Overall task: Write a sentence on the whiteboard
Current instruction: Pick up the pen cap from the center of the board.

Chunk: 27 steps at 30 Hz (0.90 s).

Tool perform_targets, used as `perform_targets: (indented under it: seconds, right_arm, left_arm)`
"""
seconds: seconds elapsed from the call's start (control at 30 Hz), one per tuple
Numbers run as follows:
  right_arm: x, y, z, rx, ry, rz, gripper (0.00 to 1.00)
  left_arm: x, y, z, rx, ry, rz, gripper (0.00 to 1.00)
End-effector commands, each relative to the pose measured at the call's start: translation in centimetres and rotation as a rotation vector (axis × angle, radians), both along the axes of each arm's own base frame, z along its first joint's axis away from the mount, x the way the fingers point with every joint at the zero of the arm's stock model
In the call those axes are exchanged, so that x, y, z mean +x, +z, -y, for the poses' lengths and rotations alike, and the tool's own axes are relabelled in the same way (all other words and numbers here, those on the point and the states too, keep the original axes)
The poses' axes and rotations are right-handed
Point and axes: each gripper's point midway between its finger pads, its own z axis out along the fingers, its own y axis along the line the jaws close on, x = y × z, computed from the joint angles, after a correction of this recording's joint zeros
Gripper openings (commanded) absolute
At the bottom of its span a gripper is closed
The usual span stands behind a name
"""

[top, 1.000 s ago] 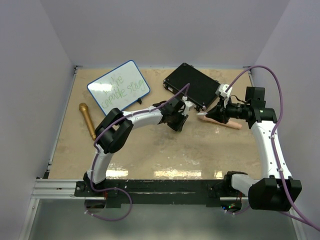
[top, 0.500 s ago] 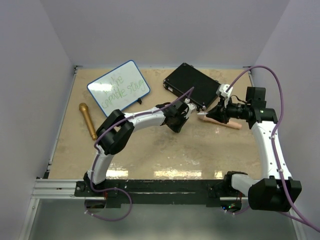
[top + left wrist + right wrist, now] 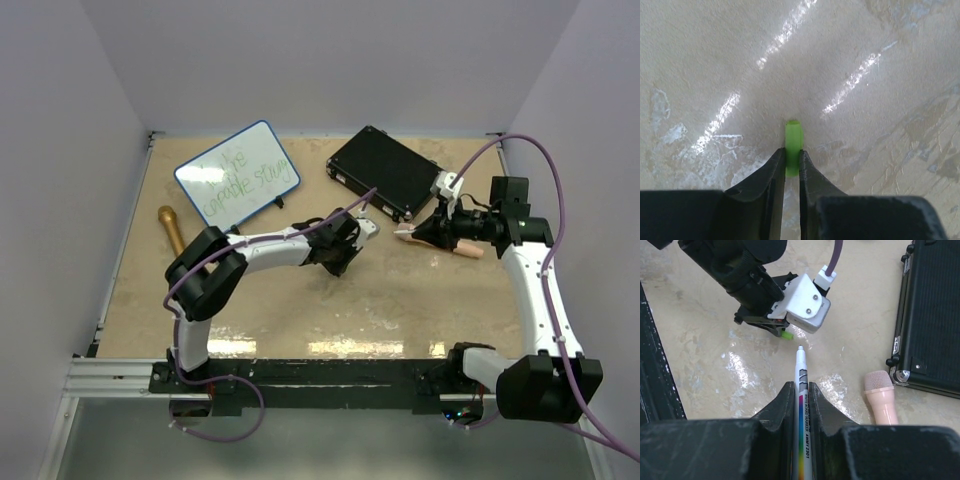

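**A:** Where's the whiteboard [image 3: 259, 140]?

**B:** At the far left of the counter [image 3: 300, 310], lying askew, with the sentence [image 3: 245, 185] on it in two green lines. It's well apart from the right arm, though the left one is right beside it.

**A:** And the fingers?

**B:** The left fingers [image 3: 772, 172] are narrow, pinching a small green cap [image 3: 793, 142]. The right fingers [image 3: 784, 402] clamp the marker [image 3: 801, 390] lengthwise, its tip sticking out ahead.

**A:** How do they line up?

**B:** The marker's long axis aims almost straight at the cap. The cap sits well away from the tip, slightly off line and not touching. I'd judge capping comes next, and it needs the two brought closer together.
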Motion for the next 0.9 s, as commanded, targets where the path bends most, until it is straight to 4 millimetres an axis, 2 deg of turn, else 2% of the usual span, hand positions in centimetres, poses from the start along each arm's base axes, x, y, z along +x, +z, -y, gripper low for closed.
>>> perform_targets:
  seconds: [0.0, 0.13, 0.23, 0.27, 0.37, 0.47, 0.63, 0.87]
  right_arm:
    - [-0.3, -0.5, 0.0, -0.003, 0.03, -0.004, 0.0]
    - [-0.2, -1.1, 0.0, -0.008, 0.038, -0.018, 0.0]
    - [-0.2, -1.4, 0.0, -0.005, 0.043, -0.028, 0.0]
    - [-0.2, -1.3, -0.1, -0.003, 0.045, -0.028, 0.0]
    - [-0.2, -1.2, -0.1, -0.002, 0.046, -0.023, 0.0]
    - [-0.1, -1.3, -0.1, -0.002, 0.041, -0.023, 0.0]
    - [-0.2, -1.2, 0.0, -0.006, 0.035, -0.02, 0.0]
    - [-0.2, -1.3, 0.0, -0.007, 0.032, -0.026, 0.0]
  left_arm:
    - [1.2, 2.6, -0.1, -0.04, -0.055, 0.125, 0.0]
    - [1.1, 2.2, -1.0, 0.022, -0.071, 0.13, 0.0]
    - [1.1, 1.0, -2.2, 0.102, -0.054, 0.104, 0.01]
    - [0.9, 0.6, -2.6, 0.124, -0.041, 0.092, 0.09]
    - [1.0, 0.2, -3.1, 0.146, 0.0, 0.091, 0.22]
    - [0.9, -0.6, -3.0, 0.165, 0.013, 0.08, 0.27]
    - [0.9, -1.2, -1.9, 0.162, -0.006, 0.058, 0.32]
    - [0.0, -2.4, -2.6, 0.171, 0.018, 0.022, 0.31]
